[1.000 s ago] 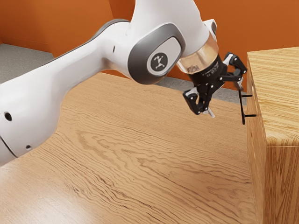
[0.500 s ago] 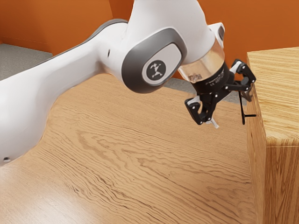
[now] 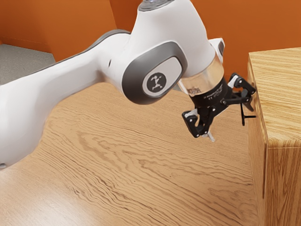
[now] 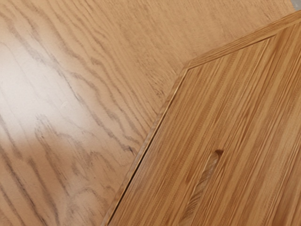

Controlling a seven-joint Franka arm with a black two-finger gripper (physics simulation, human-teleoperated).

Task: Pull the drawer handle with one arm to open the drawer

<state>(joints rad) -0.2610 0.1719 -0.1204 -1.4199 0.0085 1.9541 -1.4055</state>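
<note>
Out from the foot of the cabinet (image 3: 277, 94) spreads the wooden desk (image 3: 117, 165), its wavy grain running away from the cabinet's face; an orange wall (image 3: 56, 23) stands behind both. Over the desk the white arm (image 3: 70, 103) reaches across toward the cabinet's face, its grey-capped joint high and its wrist angled down at the cabinet's upper part. The cabinet itself is a tall block of striped oak-coloured wood resting on the desk at the far end from the arm's base.

On the cabinet's face, the wrist view looks at the drawer front (image 4: 235, 117), a framed panel of straight grain with a thin border, meeting the desk along its lower edge. From the exterior view the front appears flush with the cabinet's face, so the drawer reads as shut.

Just off the cabinet's face hangs the black claw (image 3: 229, 114), spread wide. One finger sits up against the cabinet's face at the top end of the drawer handle (image 3: 243, 117), and the other points down toward the desk, well clear of the cabinet. The claw grips nothing. The handle is a thin black upright bar standing off the cabinet's face on short posts, high up near the cabinet's top.
</note>
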